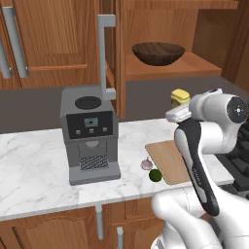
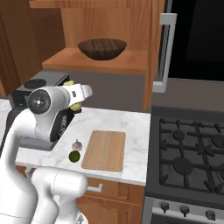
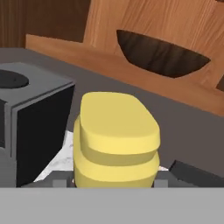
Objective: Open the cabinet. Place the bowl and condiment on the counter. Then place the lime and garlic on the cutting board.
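The cabinet (image 1: 146,29) stands open, its door swung out edge-on with the long grey handle (image 1: 103,53) toward me. The dark wooden bowl (image 1: 158,52) (image 2: 102,48) (image 3: 162,54) rests on its shelf. My gripper (image 1: 178,108) (image 3: 114,179) is shut on the yellow condiment (image 1: 180,97) (image 3: 116,135), held below the shelf, over the back of the counter (image 1: 34,165). The garlic (image 1: 146,164) (image 2: 77,144) and lime (image 1: 155,175) (image 2: 75,156) lie on the marble just left of the cutting board (image 1: 169,160) (image 2: 105,150), which is bare.
A grey coffee machine (image 1: 90,133) (image 3: 35,127) stands on the counter left of the held bottle. The black gas hob (image 2: 192,148) adjoins the counter on the right. Shut cabinet doors (image 1: 48,39) fill the upper left.
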{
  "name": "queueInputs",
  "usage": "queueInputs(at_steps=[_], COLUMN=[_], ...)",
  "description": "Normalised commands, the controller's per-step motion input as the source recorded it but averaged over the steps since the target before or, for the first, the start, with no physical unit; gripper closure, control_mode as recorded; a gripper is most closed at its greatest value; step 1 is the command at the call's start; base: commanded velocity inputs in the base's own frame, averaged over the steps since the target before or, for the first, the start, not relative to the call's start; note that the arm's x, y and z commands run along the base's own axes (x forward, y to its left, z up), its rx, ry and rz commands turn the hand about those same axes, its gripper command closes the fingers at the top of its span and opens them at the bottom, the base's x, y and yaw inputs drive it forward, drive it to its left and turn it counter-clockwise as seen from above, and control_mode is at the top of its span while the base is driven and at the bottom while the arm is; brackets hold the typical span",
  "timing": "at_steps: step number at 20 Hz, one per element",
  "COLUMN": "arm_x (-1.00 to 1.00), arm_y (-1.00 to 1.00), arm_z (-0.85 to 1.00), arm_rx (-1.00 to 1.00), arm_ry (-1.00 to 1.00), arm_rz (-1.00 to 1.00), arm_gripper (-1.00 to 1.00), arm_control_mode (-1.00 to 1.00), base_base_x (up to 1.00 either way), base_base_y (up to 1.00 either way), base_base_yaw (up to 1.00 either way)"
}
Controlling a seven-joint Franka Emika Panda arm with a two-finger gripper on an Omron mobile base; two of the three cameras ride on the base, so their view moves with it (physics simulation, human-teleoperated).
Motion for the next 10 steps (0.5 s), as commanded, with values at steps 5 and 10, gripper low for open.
queueInputs(at_steps=[5,10], arm_x=[-0.16,-0.11], arm_y=[-0.69,-0.7], arm_z=[-0.45,-0.33], arm_rx=[-0.1,0.0], arm_ry=[0.0,0.0], arm_rz=[-0.32,-0.27], arm_gripper=[1.0,1.0], arm_control_mode=[-1.0,-1.0], base_base_x=[0.0,0.0], base_base_y=[0.0,0.0], base_base_yaw=[0.0,0.0])
